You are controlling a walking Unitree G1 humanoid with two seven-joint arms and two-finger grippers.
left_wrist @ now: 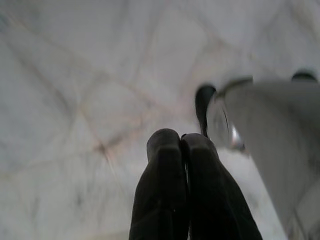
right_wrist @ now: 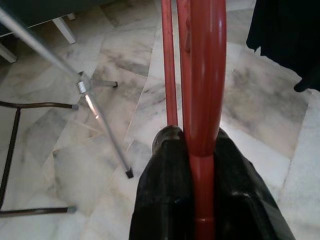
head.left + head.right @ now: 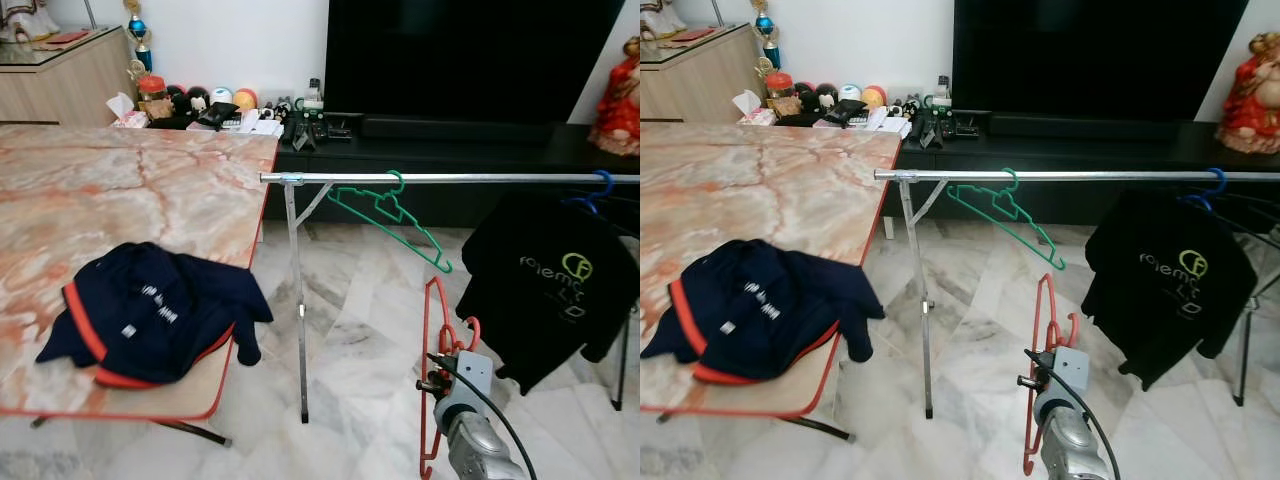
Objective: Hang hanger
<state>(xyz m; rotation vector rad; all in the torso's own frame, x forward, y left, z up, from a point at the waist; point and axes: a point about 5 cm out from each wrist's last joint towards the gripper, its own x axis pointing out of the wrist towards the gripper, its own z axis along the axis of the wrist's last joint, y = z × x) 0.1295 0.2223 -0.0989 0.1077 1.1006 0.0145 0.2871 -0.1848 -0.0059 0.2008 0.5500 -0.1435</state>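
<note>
R gripper pinches red hanger, hook up for rail above/ahead | L gripper idle, fingers pressed together | judged: not yet hung

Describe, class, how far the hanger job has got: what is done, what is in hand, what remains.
Done: the right hand has shut on the red hanger. In hand: it holds that hanger below the rail, beside the black shirt. Left: lift it and hook it over the rail, perhaps in the gap past the green hanger. The left hand hangs idle, shut.
</note>
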